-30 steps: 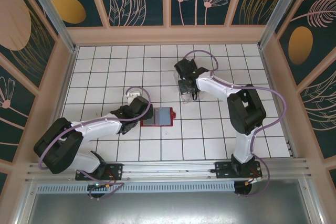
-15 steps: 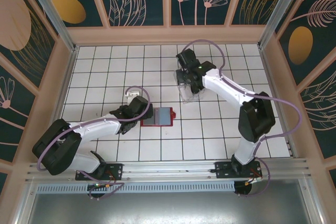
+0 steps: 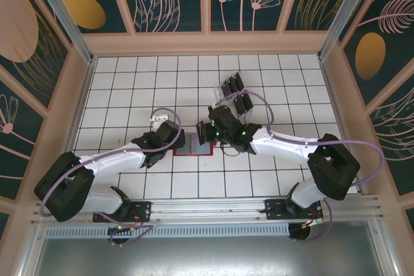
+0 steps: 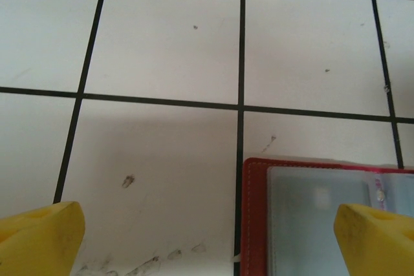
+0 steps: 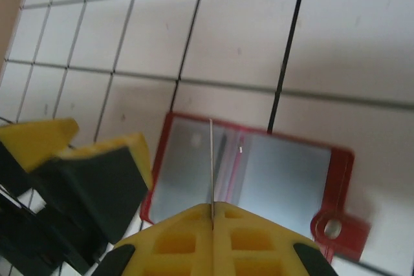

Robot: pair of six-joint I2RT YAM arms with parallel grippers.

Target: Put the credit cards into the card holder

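- Clenched on one card (image 5: 211, 159) in the right gripper (image 5: 212, 208); edge-on to the wrist camera, a thin line, face hidden.
- Moving in over the open wallet (image 5: 272, 182); still well above it.
- Flat on the surface (image 4: 162, 37) near its middle; red tab at the wallet's corner blurred.
- Released and spread wide at the wallet's left edge: left gripper (image 4: 207, 240), fingertips cut off by the frame.
- Farther back, a clear rack (image 3: 221, 98) with dark cards (image 3: 231, 84); number hard to make out.
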